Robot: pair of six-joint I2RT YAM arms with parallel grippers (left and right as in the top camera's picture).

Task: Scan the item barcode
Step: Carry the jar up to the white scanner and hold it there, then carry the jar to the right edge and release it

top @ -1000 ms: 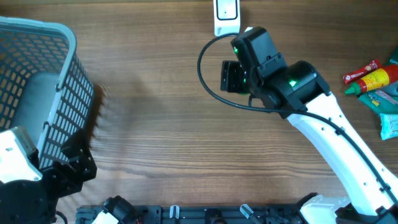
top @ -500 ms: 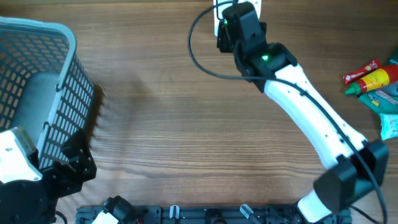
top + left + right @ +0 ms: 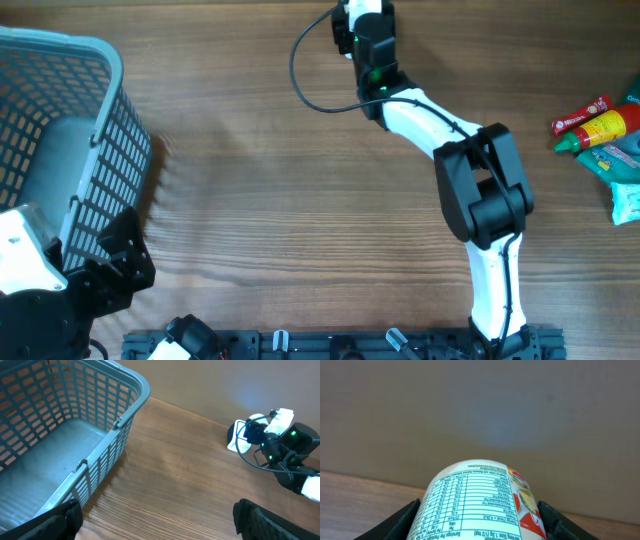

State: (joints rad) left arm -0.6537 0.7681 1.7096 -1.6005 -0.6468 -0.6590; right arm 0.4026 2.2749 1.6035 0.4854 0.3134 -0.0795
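The white cylindrical container with a nutrition-facts label and red-and-yellow print (image 3: 475,497) lay label-up between the dark fingers (image 3: 402,521) of the right gripper (image 3: 479,522). The jaws stood partly apart, clamped on its sides, at the far edge of the wooden table (image 3: 300,200). The left gripper (image 3: 157,515) gaped wide and held nothing, beside the blue-grey plastic mesh basket (image 3: 144,391).

Pale blue lattice basket (image 3: 55,465), brown wood-grain table (image 3: 300,220), white-labelled item (image 3: 470,505), dark teal grid print.
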